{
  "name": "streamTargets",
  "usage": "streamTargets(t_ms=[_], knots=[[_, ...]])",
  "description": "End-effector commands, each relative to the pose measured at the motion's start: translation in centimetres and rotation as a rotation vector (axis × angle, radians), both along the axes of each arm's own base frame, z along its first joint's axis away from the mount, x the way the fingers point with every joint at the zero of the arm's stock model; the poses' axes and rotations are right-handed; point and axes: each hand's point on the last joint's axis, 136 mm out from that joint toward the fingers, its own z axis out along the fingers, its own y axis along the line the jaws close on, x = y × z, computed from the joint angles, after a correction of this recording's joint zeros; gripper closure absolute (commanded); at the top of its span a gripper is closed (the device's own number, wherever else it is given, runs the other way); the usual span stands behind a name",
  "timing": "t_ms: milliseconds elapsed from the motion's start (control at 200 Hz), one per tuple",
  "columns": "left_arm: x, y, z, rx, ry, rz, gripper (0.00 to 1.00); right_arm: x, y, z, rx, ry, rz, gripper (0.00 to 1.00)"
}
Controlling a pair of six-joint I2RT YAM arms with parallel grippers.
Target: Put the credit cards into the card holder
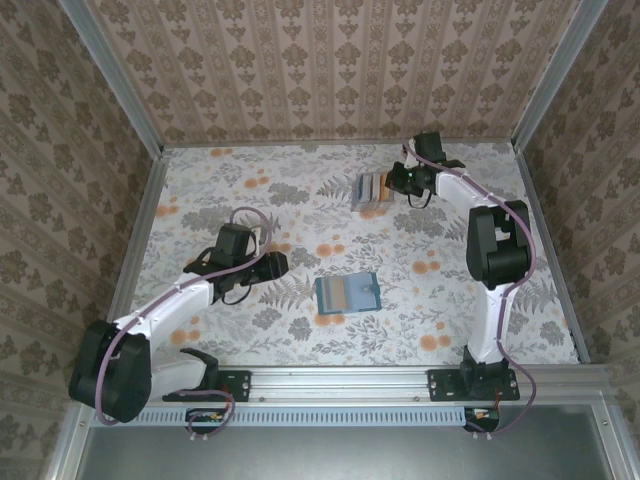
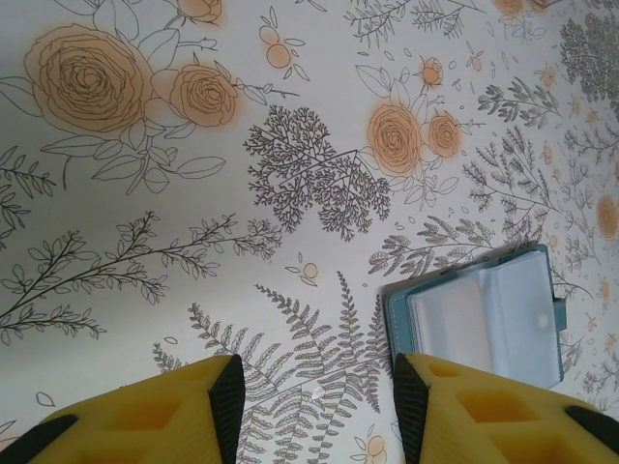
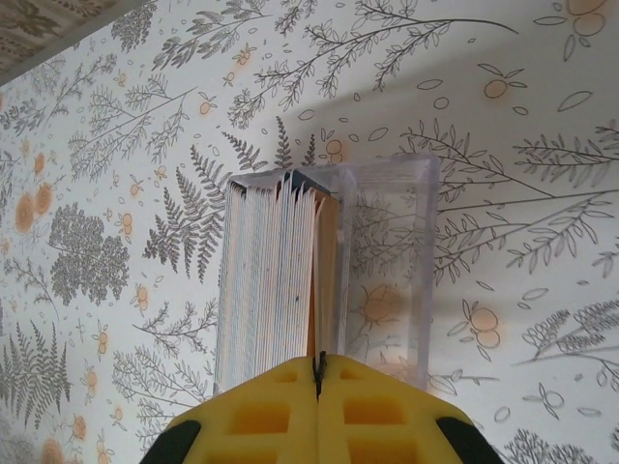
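Note:
The credit cards (image 3: 276, 280) stand on edge in a row inside a clear plastic box (image 3: 392, 271) at the back right of the table; in the top view the credit cards (image 1: 371, 190) lie just left of my right gripper (image 1: 395, 182). My right gripper (image 3: 317, 372) is shut, its jaws pinched on the near edge of one tan-orange card at the right end of the row. The card holder (image 1: 347, 294), teal-blue, lies open and flat at mid-table. My left gripper (image 1: 280, 264) hovers open to its left, with nothing in it. In the left wrist view the card holder (image 2: 484, 314) lies just beyond the right fingertip of the left gripper (image 2: 319, 406).
The floral tablecloth (image 1: 250, 200) covers the whole table. Patterned walls (image 1: 330, 60) close it in at the back and both sides. A metal rail (image 1: 350, 380) runs along the near edge.

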Motion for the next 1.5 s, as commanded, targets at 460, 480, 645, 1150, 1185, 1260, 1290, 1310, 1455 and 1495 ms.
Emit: streamTargets(t_ms=[460, 480, 645, 1150, 1185, 1260, 1290, 1310, 1455, 1495], knots=[[-6.2, -5.2, -0.7, -0.069, 0.086, -0.331, 0.52, -17.7, 5.4, 5.0, 0.238, -0.05, 0.319, 1.0], [-6.4, -5.6, -0.7, -0.072, 0.08, -0.362, 0.53, -18.7, 6.2, 4.9, 0.273, -0.035, 0.348, 1.0], [-6.6, -7.7, -1.4, -0.031, 0.112, -0.431, 0.53, -25.2, 11.5, 0.8, 0.404, 0.141, 0.538, 1.0], [-6.1, -10.6, -4.7, -0.008, 0.175, -0.415, 0.56, -27.9, 11.2, -6.3, 0.346, 0.357, 0.568, 1.0], [-6.1, -10.2, -5.2, 0.012, 0.19, -0.4, 0.56, -27.9, 11.1, -6.5, 0.342, 0.361, 0.57, 1.0], [-5.9, -9.4, -5.8, 0.065, 0.228, -0.352, 0.57, -27.7, 11.2, -6.8, 0.347, 0.37, 0.556, 1.0], [-5.9, -9.4, -5.8, 0.063, 0.234, -0.347, 0.57, -27.6, 11.3, -6.8, 0.36, 0.367, 0.552, 1.0], [-6.0, -9.5, -5.9, 0.06, 0.235, -0.346, 0.57, -27.6, 11.4, -6.9, 0.368, 0.369, 0.55, 1.0], [-5.8, -8.9, -7.0, 0.084, 0.255, -0.308, 0.6, -27.4, 11.2, -7.9, 0.348, 0.394, 0.517, 1.0], [-5.9, -8.8, -7.2, 0.084, 0.267, -0.302, 0.61, -27.2, 11.2, -7.9, 0.357, 0.397, 0.499, 1.0]])
